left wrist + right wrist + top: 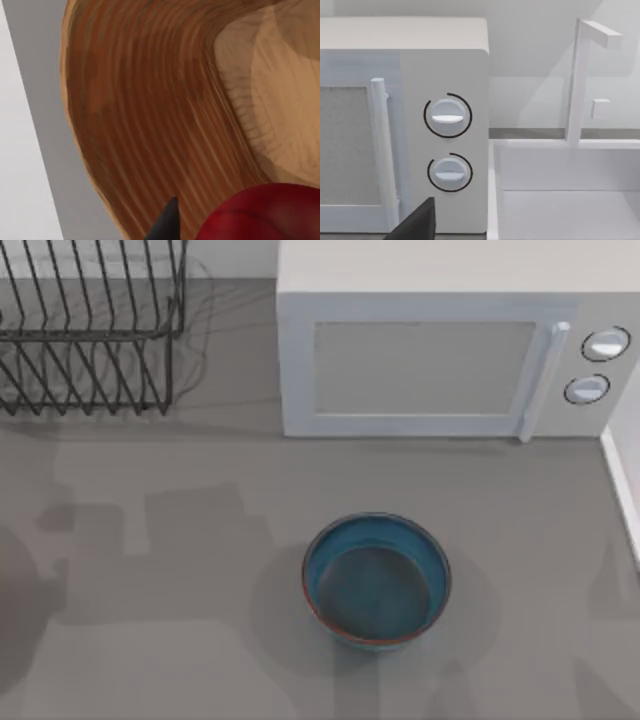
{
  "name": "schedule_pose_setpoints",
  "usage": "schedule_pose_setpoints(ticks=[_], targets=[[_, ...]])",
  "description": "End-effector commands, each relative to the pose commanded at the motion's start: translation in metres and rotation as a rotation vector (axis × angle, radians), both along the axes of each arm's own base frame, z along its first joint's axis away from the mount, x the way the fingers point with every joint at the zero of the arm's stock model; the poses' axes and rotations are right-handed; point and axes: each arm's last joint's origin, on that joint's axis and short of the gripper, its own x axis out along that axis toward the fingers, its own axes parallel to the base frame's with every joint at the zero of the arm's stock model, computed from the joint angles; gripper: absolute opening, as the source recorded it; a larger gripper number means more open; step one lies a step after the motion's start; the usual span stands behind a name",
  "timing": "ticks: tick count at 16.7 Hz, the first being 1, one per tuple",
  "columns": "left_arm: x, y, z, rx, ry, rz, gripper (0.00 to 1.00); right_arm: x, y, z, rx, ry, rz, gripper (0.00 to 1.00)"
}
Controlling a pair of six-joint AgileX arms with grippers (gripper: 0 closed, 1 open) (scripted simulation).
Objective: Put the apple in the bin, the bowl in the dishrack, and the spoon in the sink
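The red apple [265,212] hangs close under my left wrist camera, over the brown wooden bin [150,115], whose grained wall curves down to a paler bottom. My left gripper [215,225] is shut on the apple, with one black fingertip [167,220] showing beside it. The teal-blue bowl [376,581] stands upright on the grey table, right of centre near the front. At the back left stands the black wire dishrack [90,325]. My right gripper [415,222] faces the white sink [560,210] beside the microwave. The spoon is out of view.
A white microwave [440,350] with two round knobs stands at the back, right of the dishrack. The sink's rim [625,485] runs along the table's right side. A thin white faucet [577,80] rises behind the sink basin.
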Motion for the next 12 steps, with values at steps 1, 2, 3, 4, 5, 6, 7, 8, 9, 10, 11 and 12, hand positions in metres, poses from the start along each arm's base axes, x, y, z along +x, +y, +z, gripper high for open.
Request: schedule_pose_setpoints(ticks=[1,2,3,4,5,6,7,8,9,10,11,12], targets=[[0.0000,0.0000,0.0000,0.000,0.000,0.000,0.00,0.0000,0.0000,0.0000,0.000,0.000,0.000,1.00],[0.0000,0.0000,0.0000,0.000,0.000,0.000,0.08,0.0000,0.0000,0.0000,0.000,0.000,0.000,1.00],[0.0000,0.0000,0.0000,0.000,0.000,0.000,0.15,0.0000,0.0000,0.0000,0.000,0.000,0.000,1.00],[0.0000,0.0000,0.0000,0.000,0.000,0.000,0.23,0.0000,0.0000,0.0000,0.000,0.000,0.000,1.00],[0.0000,0.0000,0.0000,0.000,0.000,0.000,0.30,0.0000,0.0000,0.0000,0.000,0.000,0.000,1.00],[0.0000,0.0000,0.0000,0.000,0.000,0.000,0.38,0.0000,0.0000,0.0000,0.000,0.000,0.000,1.00],[0.0000,0.0000,0.0000,0.000,0.000,0.000,0.45,0.0000,0.0000,0.0000,0.000,0.000,0.000,1.00],[0.0000,0.0000,0.0000,0.000,0.000,0.000,0.53,0.0000,0.0000,0.0000,0.000,0.000,0.000,1.00],[0.0000,0.0000,0.0000,0.000,0.000,0.000,0.60,0.0000,0.0000,0.0000,0.000,0.000,0.000,1.00],[0.0000,0.0000,0.0000,0.000,0.000,0.000,0.68,0.0000,0.0000,0.0000,0.000,0.000,0.000,1.00],[0.0000,0.0000,0.0000,0.000,0.000,0.000,0.75,0.0000,0.0000,0.0000,0.000,0.000,0.000,1.00],[0.0000,0.0000,0.0000,0.000,0.000,0.000,0.83,0.0000,0.0000,0.0000,0.000,0.000,0.000,1.00]])
